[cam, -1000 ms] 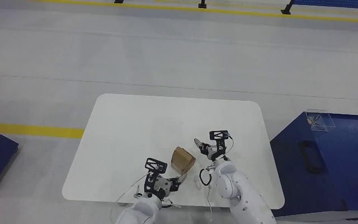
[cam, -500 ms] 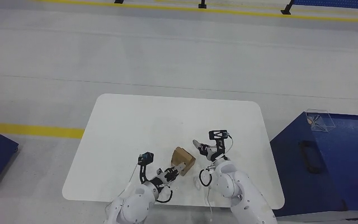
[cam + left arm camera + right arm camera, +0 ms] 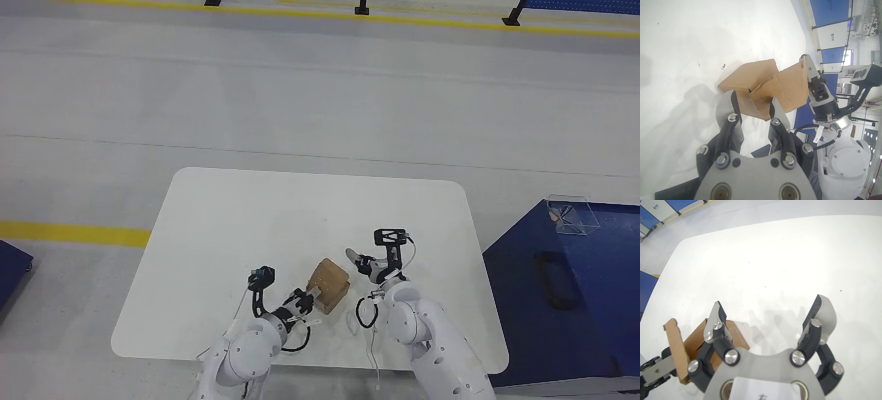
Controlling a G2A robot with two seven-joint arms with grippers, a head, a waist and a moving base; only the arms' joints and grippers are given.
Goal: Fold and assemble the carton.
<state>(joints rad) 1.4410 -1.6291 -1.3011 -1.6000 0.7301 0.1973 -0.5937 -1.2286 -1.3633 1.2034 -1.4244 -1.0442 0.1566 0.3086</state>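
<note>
Both grippers are at the carton (image 3: 751,89). The left gripper (image 3: 753,98) is closed partway onto it, pinching the near lower corner from either side, and from above it sits at the carton's 7 o'clock. The right gripper (image 3: 768,300) is spread wide and holds nothing. It stands at the carton's 2 o'clock with both fingers clear of the raised flap (image 3: 791,89).

The table (image 3: 250,220) is a smooth white slab with rounded corners and a few specks. The carton rests on it toward the 6 o'clock edge. It is a small brown corrugated box, matte and partly squared up. Its long axis seems to run from about 7 to 1 o'clock, so the grippers bracket it end to end. The flap is a flat, stiff panel that stands open on the left gripper's side, hinged at a ragged, slightly torn crease (image 3: 757,88). I judge that closing it falls to the nearer left arm, pushing toward 1 o'clock.
</note>
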